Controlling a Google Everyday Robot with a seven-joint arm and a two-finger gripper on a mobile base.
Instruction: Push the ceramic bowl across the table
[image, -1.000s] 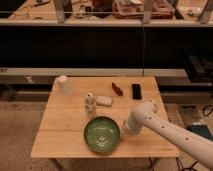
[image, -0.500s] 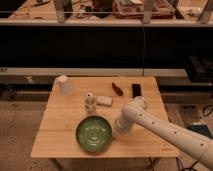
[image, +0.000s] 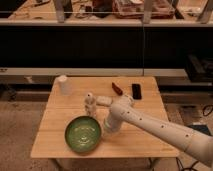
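Steadily, the ceramic bowl (image: 83, 134) is sliding leftward: a second ago it was lying in the lower middle of the frame, and it is now sitting in the lower left part of the tabletop (image: 145, 107), close to the front edge. The white arm is reaching in from the lower right, and its hand (image: 108, 126) is pressing against the bowl's right rim, having followed it to the left; whether that hand is clenched or released I cannot tell. The white cup (image: 63, 85) at upper left, the small figurine (image: 90, 104), the red object (image: 117, 89) and the dark phone-like item (image: 136, 91) are staying put. The push is working, though the left edge is getting nearer.
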